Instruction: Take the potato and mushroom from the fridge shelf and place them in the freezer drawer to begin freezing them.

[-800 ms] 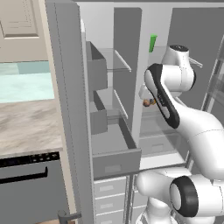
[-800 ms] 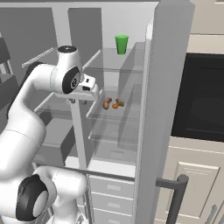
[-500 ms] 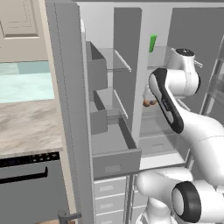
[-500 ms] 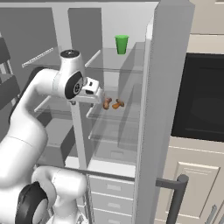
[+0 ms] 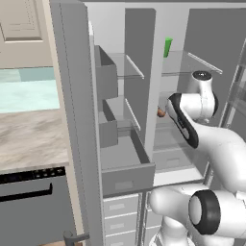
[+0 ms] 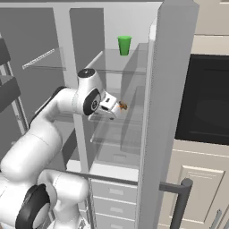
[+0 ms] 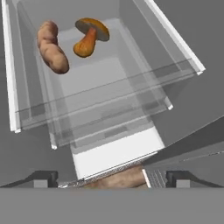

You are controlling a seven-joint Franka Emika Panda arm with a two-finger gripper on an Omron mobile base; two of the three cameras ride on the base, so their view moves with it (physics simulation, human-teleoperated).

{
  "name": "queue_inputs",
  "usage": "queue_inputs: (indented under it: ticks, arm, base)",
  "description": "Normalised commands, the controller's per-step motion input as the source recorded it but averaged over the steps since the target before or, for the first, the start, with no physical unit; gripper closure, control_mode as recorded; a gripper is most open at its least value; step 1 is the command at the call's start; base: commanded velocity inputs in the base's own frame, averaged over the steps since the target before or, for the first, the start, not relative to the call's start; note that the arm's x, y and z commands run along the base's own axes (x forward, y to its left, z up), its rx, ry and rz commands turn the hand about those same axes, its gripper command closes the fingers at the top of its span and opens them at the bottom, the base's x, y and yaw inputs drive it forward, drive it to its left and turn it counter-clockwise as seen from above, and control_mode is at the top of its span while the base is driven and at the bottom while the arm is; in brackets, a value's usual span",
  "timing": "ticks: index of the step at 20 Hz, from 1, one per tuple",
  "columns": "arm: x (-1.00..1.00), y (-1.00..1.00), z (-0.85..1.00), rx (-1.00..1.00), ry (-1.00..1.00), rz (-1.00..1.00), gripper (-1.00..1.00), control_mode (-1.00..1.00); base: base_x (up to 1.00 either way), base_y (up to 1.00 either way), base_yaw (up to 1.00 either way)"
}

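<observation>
We are in a home kitchen: an open fridge point(image 5: 144, 96) with glass shelves point(image 7: 105, 94) stands before us, a marble-look counter point(image 5: 29, 144) and dishwasher point(image 5: 33, 206) on the left, a built-in oven point(image 6: 205, 103) above cream cabinet doors point(image 6: 197, 179) on the right.

Pincer point(image 6: 117, 110) now deeper inside the fridge (nearer the mushroom point(image 7: 89, 36))

- You have a green cup point(image 6: 124, 45) upright on the top glass shelf of the open fridge point(image 5: 139, 91).
- Right of the fridge, you see a black wall oven point(image 6: 203, 100).
- Left of the fridge, you see a marbled counter point(image 5: 29, 144) above a dark dishwasher point(image 5: 29, 202).
</observation>
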Motion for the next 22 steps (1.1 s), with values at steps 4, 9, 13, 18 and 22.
queue_inputs:
  ticks: [4, 9, 13, 18, 22]
  arm:
    - [0.69, -0.1, 0.0, 0.04, 0.0, -0.1, -1.0, -1.0]
    - [0.47, -0.04, 0.0, 0.06, -0.02, 0.0, -1.0, -1.0]
    - [0.43, -0.02, 0.0, 0.05, -0.01, 0.04, -1.0, -1.0]
    - [0.51, -0.02, -0.03, 0.04, 0.0, 0.05, -1.0, -1.0]
    - [0.39, -0.02, -0.25, 0.0, 0.0, 0.02, -1.0, -1.0]
  base:
    - [0.0, 0.0, 0.0]
    - [0.0, 0.0, 0.0]
    - [0.0, 0.0, 0.0]
    - [0.0, 0.0, 0.0]
    - [0.0, 0.0, 0.0]
